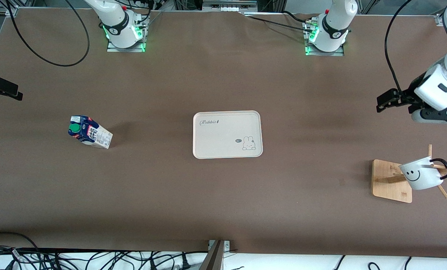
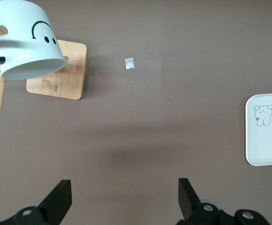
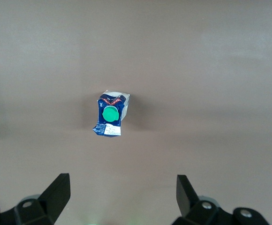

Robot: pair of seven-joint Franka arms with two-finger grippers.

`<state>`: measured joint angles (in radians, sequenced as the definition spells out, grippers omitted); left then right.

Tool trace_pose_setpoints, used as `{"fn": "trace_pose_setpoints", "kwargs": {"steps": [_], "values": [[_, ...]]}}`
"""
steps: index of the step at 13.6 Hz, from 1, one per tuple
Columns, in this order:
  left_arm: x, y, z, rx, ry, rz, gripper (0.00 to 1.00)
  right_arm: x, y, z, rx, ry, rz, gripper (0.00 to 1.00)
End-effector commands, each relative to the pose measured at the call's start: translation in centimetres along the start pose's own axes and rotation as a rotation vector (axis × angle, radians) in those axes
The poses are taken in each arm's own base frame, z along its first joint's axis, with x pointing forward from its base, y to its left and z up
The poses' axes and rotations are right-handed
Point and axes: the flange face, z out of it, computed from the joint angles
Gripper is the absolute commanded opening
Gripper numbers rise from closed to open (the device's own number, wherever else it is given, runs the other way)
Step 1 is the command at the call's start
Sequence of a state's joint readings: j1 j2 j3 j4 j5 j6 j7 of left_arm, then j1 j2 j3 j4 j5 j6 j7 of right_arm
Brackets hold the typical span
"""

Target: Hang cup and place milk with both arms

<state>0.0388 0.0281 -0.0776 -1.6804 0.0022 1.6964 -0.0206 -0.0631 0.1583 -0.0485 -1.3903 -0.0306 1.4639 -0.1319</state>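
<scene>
The white smiley cup (image 1: 420, 176) hangs by its black handle on a peg of the wooden rack (image 1: 390, 180) at the left arm's end of the table. It also shows in the left wrist view (image 2: 26, 42). My left gripper (image 1: 387, 100) is open and empty, up in the air over bare table beside the rack; its own view shows it too (image 2: 124, 197). The blue and white milk carton (image 1: 89, 132) with its green cap stands on the table toward the right arm's end, and shows in the right wrist view (image 3: 110, 115). My right gripper (image 1: 2, 89) is open and empty, high beside the carton (image 3: 122, 190).
A cream tray (image 1: 227, 134) with a rabbit drawing lies in the middle of the table, with nothing on it; its edge shows in the left wrist view (image 2: 267, 136). A tiny pale scrap (image 2: 129, 63) lies on the brown table near the rack's base (image 2: 58, 70).
</scene>
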Motion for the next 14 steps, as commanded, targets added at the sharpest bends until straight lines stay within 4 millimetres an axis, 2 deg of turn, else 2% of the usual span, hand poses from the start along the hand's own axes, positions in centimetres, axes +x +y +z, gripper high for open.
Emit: {"fn": "trace_pose_setpoints", "kwargs": {"steps": [1, 5, 7, 14], "values": [[-1.28, 0.37, -0.51, 0.014, 0.049, -0.004, 1.0, -0.2, -0.24, -0.43, -0.012, 0.008, -0.027, 1.0], [-1.75, -0.03, -1.04, 0.017, 0.045, -0.056, 1.0, -0.16, -0.16, -0.41, -0.012, 0.008, -0.027, 1.0], [-1.85, 0.22, -0.6, 0.018, -0.001, -0.011, 1.0, -0.16, -0.14, -0.41, -0.014, 0.008, -0.027, 1.0], [-1.46, 0.55, -0.97, 0.019, 0.003, -0.003, 1.0, -0.13, -0.24, -0.43, -0.012, 0.01, -0.026, 1.0]]}}
